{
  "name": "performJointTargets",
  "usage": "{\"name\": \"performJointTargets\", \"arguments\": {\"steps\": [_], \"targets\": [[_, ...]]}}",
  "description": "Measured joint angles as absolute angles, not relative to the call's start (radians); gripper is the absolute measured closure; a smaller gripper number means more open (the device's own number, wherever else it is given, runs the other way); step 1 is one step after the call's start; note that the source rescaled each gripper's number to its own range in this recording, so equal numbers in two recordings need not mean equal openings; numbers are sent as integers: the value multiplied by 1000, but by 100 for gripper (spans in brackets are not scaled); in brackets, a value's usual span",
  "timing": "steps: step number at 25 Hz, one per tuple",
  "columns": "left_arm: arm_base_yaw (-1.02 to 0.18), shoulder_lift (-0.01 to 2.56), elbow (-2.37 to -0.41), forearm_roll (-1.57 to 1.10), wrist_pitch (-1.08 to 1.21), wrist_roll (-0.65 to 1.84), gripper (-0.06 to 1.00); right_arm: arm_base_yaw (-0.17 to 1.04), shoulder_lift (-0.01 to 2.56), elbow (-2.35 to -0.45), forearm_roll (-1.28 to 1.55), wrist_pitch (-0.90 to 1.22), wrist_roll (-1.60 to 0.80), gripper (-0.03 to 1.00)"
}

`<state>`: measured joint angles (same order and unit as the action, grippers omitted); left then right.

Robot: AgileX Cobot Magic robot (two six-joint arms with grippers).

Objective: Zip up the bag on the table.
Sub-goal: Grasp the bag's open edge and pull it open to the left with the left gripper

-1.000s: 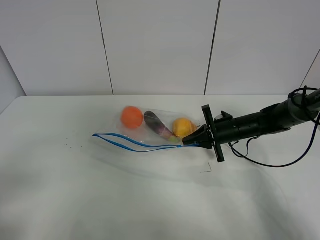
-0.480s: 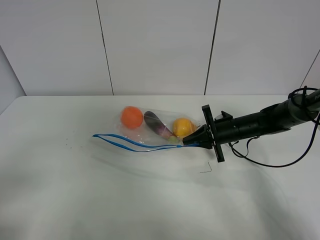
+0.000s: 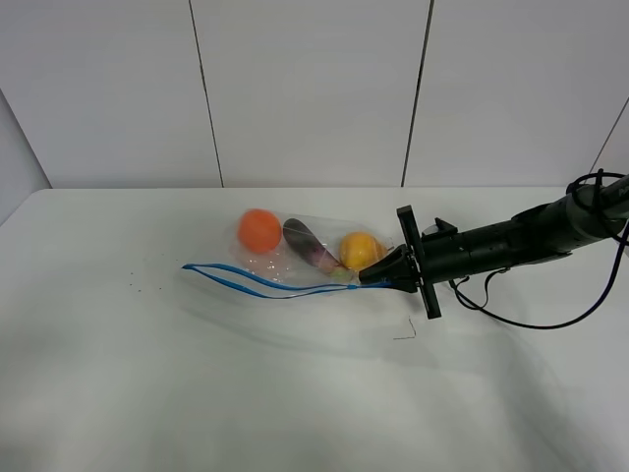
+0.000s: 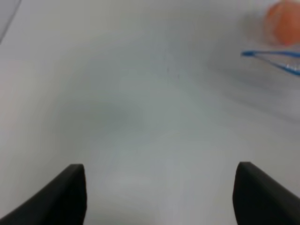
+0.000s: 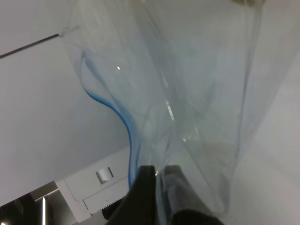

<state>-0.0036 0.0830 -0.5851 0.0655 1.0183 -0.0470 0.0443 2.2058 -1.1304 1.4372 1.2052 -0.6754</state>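
The clear bag (image 3: 295, 256) lies on the white table (image 3: 197, 383), with an orange, a purple and a yellow piece of produce inside. Its blue zip strip (image 3: 254, 282) gapes open at the left end. My right gripper (image 3: 377, 277) is shut on the strip's right end. In the right wrist view the right gripper (image 5: 158, 177) pinches the bag (image 5: 201, 93) beside the blue strip (image 5: 123, 123). My left gripper (image 4: 159, 187) is open and empty over bare table, well short of the strip's left end (image 4: 274, 57). The left gripper is out of the exterior high view.
A thin bent dark mark (image 3: 405, 332) lies on the table just in front of the right gripper. The right arm's black cable (image 3: 536, 322) loops over the table at the right. A few dark specks (image 3: 138, 285) sit left of the bag.
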Motion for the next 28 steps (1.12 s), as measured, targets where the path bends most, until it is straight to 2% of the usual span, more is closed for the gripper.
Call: {"name": "performJointTargets", "arguments": {"steps": [6, 11, 21, 28], "targets": [[-4, 398, -766, 65, 962, -43, -6, 44, 2206, -1130, 1439, 1205, -675, 97], [-4, 621, -854, 119, 785, 124, -6, 44, 2206, -1130, 1440, 1205, -676, 97], [-2, 925, -863, 210, -7, 813, -6, 44, 2206, -1130, 1440, 1205, -679, 97], [-2, 1151, -863, 294, -451, 960, -6, 44, 2206, -1130, 1439, 1205, -679, 97]]}}
